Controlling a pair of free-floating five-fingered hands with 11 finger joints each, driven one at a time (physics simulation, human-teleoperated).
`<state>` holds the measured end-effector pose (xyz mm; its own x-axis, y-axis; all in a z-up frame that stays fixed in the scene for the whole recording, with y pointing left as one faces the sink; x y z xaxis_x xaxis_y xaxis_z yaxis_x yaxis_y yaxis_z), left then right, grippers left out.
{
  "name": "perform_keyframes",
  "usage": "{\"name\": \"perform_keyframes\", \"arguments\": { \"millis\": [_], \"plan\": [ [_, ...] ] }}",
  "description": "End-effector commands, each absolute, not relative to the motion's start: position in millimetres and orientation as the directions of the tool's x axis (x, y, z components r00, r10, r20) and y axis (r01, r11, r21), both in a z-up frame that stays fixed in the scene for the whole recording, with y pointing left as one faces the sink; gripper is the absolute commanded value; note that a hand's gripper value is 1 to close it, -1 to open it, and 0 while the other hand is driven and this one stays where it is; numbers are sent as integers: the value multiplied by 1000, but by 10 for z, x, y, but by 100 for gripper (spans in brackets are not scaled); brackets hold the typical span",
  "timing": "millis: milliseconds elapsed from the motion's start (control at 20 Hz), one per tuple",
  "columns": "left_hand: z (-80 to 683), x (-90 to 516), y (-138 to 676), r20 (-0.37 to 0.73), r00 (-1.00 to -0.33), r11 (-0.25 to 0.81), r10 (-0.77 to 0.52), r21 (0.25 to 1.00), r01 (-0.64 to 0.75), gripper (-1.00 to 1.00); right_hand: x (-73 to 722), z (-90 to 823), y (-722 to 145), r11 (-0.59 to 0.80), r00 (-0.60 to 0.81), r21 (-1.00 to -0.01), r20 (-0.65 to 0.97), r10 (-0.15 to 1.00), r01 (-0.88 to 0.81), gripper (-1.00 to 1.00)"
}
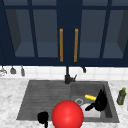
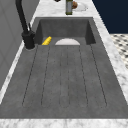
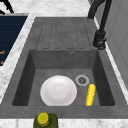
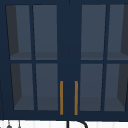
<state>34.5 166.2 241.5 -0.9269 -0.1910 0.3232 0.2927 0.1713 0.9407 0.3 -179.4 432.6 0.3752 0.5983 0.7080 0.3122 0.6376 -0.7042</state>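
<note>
right hand (image 1: 100, 102) hangs over the basin, fingers relaxed, holding nothing | corn (image 1: 90, 97) untouched at its 10 o'clock, beside plate (image 3: 58, 90) | left hand (image 1: 43, 117) clenched, empty, near red ball (image 1: 67, 114) | pickup not yet made

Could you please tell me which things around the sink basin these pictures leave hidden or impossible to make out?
- White plate: in the front view, mostly hidden behind the red ball and the right hand.
- Corn cob: its far end is covered by the right hand in the front view.
- Left hand: fingers cannot be made out; cut off by the bottom edge.
- Olive bottle: cut off by the bottom edge in the right side view.
</note>
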Motion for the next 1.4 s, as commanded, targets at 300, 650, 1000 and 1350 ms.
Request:
{"name": "perform_keyframes", "arguments": {
  "millis": [300, 650, 1000, 1350],
  "plan": [
    [2415, 345, 1662, 323, -927, 171, -191, 941, 293, 0, 5, 4692, -1354, 667, 368, -637, 770, 521, 388, -100],
    [2415, 345, 1662, 323, -927, 171, -191, 941, 293, 0, 12, 4888, -1170, 667, 371, -605, 796, 479, 435, -100],
    [2415, 345, 1662, 323, -927, 171, -191, 941, 293, 0, 16, 5049, -1028, 660, 376, -568, 822, 428, 492, -100],
    [2415, 345, 1662, 323, -927, 171, -191, 941, 293, 0, 16, 5200, -875, 648, 397, -545, 837, 377, 533, -100]
  ]
}}
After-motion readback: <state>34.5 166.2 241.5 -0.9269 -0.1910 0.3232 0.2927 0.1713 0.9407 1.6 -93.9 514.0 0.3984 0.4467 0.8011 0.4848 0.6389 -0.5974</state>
